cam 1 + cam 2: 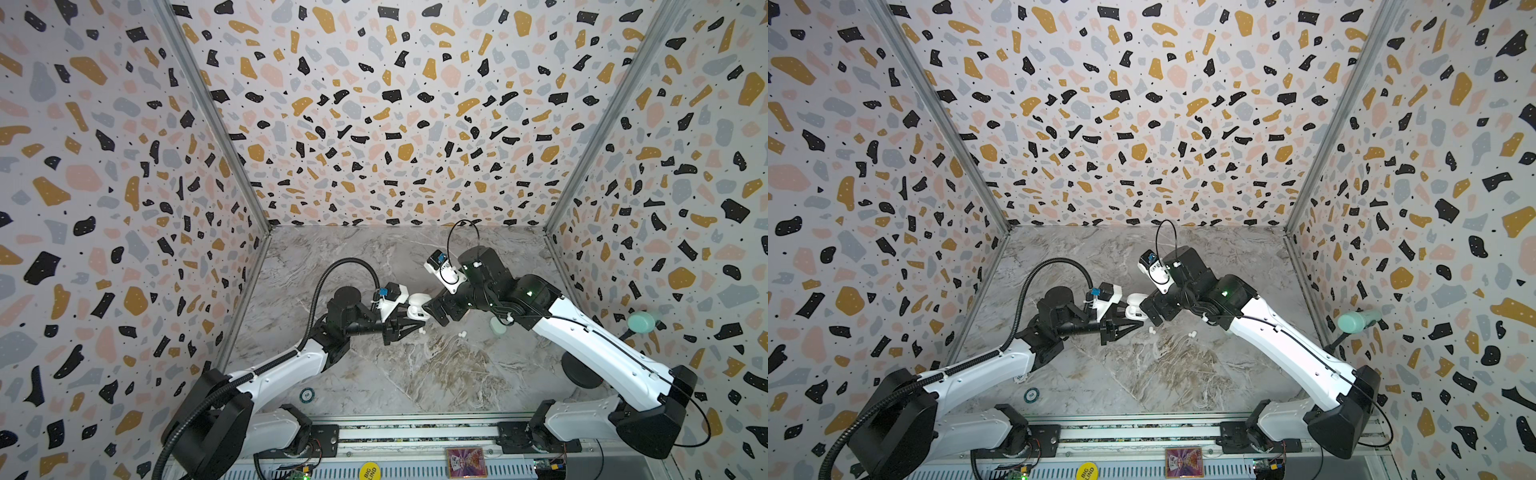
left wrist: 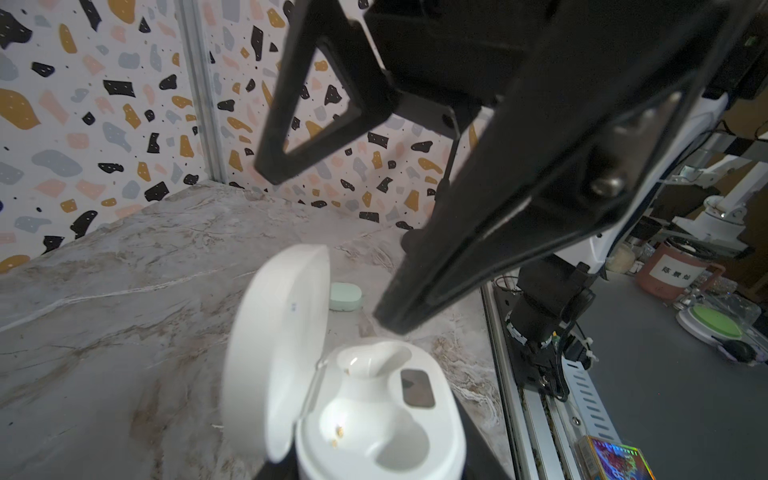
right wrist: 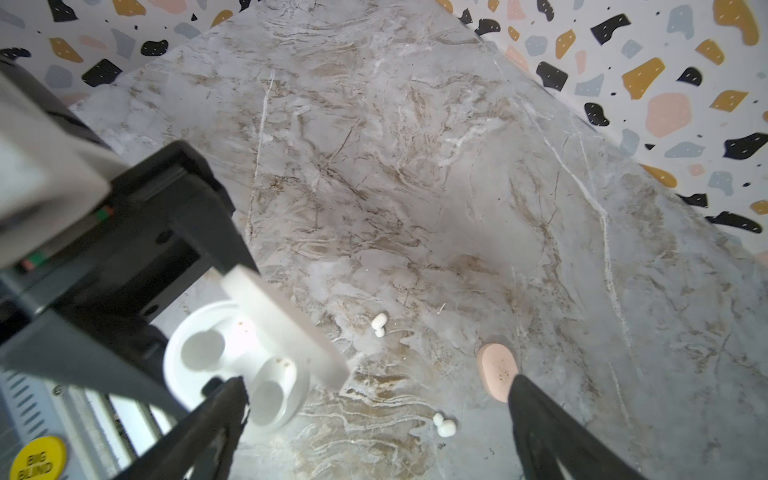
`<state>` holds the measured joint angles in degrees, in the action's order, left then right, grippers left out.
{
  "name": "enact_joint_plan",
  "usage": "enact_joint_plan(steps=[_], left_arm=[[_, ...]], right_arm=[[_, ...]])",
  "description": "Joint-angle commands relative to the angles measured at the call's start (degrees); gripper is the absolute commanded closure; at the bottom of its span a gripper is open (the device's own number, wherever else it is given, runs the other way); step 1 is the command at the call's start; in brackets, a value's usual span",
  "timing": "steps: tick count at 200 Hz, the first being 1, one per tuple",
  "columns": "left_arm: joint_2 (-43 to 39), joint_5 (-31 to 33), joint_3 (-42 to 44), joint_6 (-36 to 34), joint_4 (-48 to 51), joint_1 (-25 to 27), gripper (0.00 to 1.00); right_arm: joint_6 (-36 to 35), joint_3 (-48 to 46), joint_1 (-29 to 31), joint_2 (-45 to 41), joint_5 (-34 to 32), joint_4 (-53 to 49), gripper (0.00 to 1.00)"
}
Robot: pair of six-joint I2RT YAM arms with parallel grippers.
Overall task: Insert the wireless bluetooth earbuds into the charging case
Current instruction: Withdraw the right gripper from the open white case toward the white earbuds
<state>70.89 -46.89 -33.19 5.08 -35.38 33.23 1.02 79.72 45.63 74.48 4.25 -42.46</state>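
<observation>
fingers on left pinching open white charging case, right fingers spread wide, white earbuds on table

The right arm covers most of the mint case in a top view, and the tiny white earbuds lie apart on the table. In the left wrist view the edge cuts off the white case.

Left claw clamped, arm extended toward centre. Right claw spread wide, close opposite left claw.
</observation>
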Motion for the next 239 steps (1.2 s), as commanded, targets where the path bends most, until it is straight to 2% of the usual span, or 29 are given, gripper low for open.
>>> enact_joint_plan(steps=[1, 27, 58, 84, 119, 135, 184, 239], left_arm=[[-0.5, 1.1, 1.7, 5.2, -8.0, -2.0, 0.68], [-1.2, 1.9, 2.4, 6.7, -8.8, -3.6, 0.68], [-1.6, 2.5, 3.0, 7.5, -10.0, -4.4, 0.68], [-1.4, 2.6, 3.2, 8.2, -11.1, -4.5, 0.68], [-1.5, 2.6, 3.6, 8.4, -11.7, -4.5, 0.68], [-1.6, 2.6, 3.8, 8.5, -11.8, -4.6, 0.68], [-2.0, 2.7, 4.0, 8.0, -11.3, -4.6, 0.68], [-1.8, 2.6, 3.9, 8.0, -11.4, -4.6, 0.68]], right_arm=[[5.7, 0.3, -1.6, -4.0, 4.5, -4.0, 0.01], [11.6, -3.5, -5.8, -7.9, 6.7, -4.3, 0.01], [19.5, -11.8, -13.9, -11.3, 11.4, -1.8, 0.01], [27.2, -17.9, -18.5, -8.8, 8.2, -1.6, 0.0], [34.1, -25.6, -19.7, -3.3, 10.8, 7.4, 0.13], [35.5, -27.8, -19.7, 0.2, 11.5, 10.9, 0.17], [35.1, -30.4, -20.0, 9.2, 12.2, 17.4, 0.18], [34.8, -32.6, -21.0, 13.2, 12.7, 21.7, 0.19]])
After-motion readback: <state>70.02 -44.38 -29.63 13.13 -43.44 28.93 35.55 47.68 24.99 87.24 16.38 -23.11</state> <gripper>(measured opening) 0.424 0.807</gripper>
